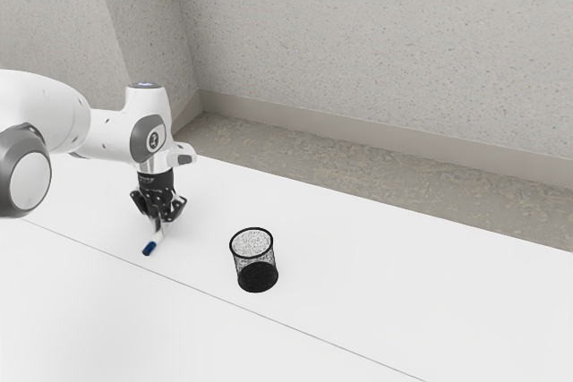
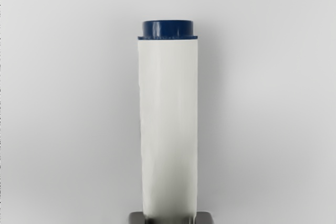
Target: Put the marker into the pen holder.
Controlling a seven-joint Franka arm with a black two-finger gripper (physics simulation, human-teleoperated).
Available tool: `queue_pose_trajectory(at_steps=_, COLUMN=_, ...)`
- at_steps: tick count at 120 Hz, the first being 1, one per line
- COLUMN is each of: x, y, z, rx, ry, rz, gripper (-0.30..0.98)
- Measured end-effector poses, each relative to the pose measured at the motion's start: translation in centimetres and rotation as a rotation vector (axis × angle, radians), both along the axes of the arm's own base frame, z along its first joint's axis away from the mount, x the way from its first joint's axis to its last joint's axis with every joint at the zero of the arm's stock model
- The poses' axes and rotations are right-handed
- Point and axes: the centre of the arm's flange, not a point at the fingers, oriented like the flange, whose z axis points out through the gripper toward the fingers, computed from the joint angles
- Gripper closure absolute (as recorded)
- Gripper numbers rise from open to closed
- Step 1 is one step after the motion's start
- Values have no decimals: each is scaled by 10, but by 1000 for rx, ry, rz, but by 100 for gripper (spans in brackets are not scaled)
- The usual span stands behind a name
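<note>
Marker [image 2: 168, 129] at left of exterior frame, slanting under gripper [image 1: 160, 218]; jaws closed onto both sides, barrel-width apart, likely gripped across for a steady carry; pen holder [image 1: 258, 280] lower middle, upright, mouth up, ready to receive it

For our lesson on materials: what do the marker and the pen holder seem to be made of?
Marker: probably smooth plastic; its white barrel is softly shaded, its blue end glossy. Pen holder: likely black-coated wire mesh, since its netting is see-through, though plastic is possible.
</note>
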Motion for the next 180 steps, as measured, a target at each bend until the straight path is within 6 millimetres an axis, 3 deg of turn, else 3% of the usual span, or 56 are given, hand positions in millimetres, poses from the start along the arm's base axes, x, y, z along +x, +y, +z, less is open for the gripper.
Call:
queue_pose_trajectory(at_steps=46, x=0, y=2, z=-2, rx=15, ry=1, rz=6, gripper=76)
queue_pose_trajectory(at_steps=60, x=3, y=-1, z=18, rx=16, ry=-31, rz=5, gripper=77)
queue_pose_trajectory(at_steps=70, x=8, y=-12, z=43, rx=5, ry=-84, rz=-2, gripper=77)
queue_pose_trajectory(at_steps=80, x=15, y=-39, z=75, rx=-17, ry=-167, rz=-39, gripper=77)
queue_pose_trajectory(at_steps=88, x=10, y=-72, z=105, rx=-39, ry=-245, rz=-91, gripper=77)
queue_pose_trajectory(at_steps=95, x=-4, y=-106, z=138, rx=-54, ry=-331, rz=-149, gripper=77)
queue_pose_trajectory(at_steps=108, x=-40, y=-163, z=181, rx=-57, ry=-501, rz=-256, gripper=77)
queue_pose_trajectory(at_steps=116, x=-62, y=-198, z=180, rx=-54, ry=-587, rz=-328, gripper=77)
queue_pose_trajectory(at_steps=130, x=-93, y=-258, z=159, rx=-56, ry=-735, rz=-468, gripper=77)
queue_pose_trajectory(at_steps=140, x=-116, y=-289, z=162, rx=-53, ry=-860, rz=-558, gripper=78)
queue_pose_trajectory(at_steps=146, x=-125, y=-284, z=159, rx=-30, ry=-924, rz=-582, gripper=78)
queue_pose_trajectory(at_steps=165, x=-127, y=-227, z=152, rx=74, ry=-1043, rz=-568, gripper=78)
queue_pose_trajectory(at_steps=180, x=-139, y=-230, z=144, rx=91, ry=-1077, rz=-617, gripper=77)
